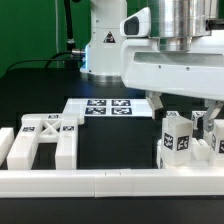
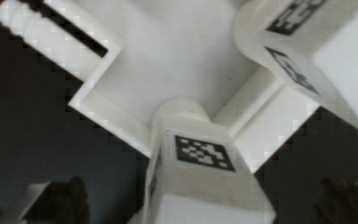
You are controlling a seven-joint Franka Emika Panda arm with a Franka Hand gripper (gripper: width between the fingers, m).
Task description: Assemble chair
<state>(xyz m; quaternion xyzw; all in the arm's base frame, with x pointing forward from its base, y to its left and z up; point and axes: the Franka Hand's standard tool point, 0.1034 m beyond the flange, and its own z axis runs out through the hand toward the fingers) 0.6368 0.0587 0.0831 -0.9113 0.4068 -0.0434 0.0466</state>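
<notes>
Several white chair parts with black-and-white tags stand in a cluster [image 1: 180,140] at the exterior view's right, against the border rail. My gripper [image 1: 187,112] hangs just above this cluster. In the wrist view a square white leg [image 2: 202,150] with a tag runs between my gripper's [image 2: 202,207] dark fingers [image 2: 60,200]. There is a gap on each side of the leg, so the jaws are open around it. The leg meets a larger white panel part [image 2: 167,60]. An X-braced white frame [image 1: 45,135] lies at the exterior view's left.
The long low white border rail [image 1: 100,182] runs along the front. The marker board [image 1: 105,107] lies flat in the middle of the black table. The robot's base [image 1: 105,40] stands behind it. Another tagged white part [image 2: 300,60] stands close beside the leg.
</notes>
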